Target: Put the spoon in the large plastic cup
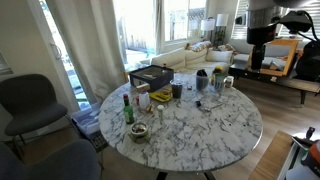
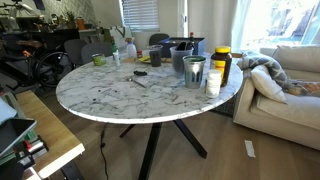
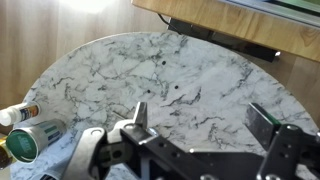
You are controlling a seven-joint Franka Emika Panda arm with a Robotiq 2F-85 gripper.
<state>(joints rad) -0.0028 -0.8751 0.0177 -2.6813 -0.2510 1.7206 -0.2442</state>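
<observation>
Over the round marble table (image 3: 200,60), the gripper (image 3: 200,118) hangs with jaws spread wide and empty, while in an exterior view the large plastic cup (image 2: 194,72) stands toward the three o'clock rim and what looks like the spoon (image 2: 140,80) lies flat at its nine o'clock, well apart.

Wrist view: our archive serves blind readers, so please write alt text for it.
The robot's open hand hangs empty over a round white marble table. At the picture's left edge, on the table, are a green-topped container and a small bottle; wooden floor lies beyond.
</observation>
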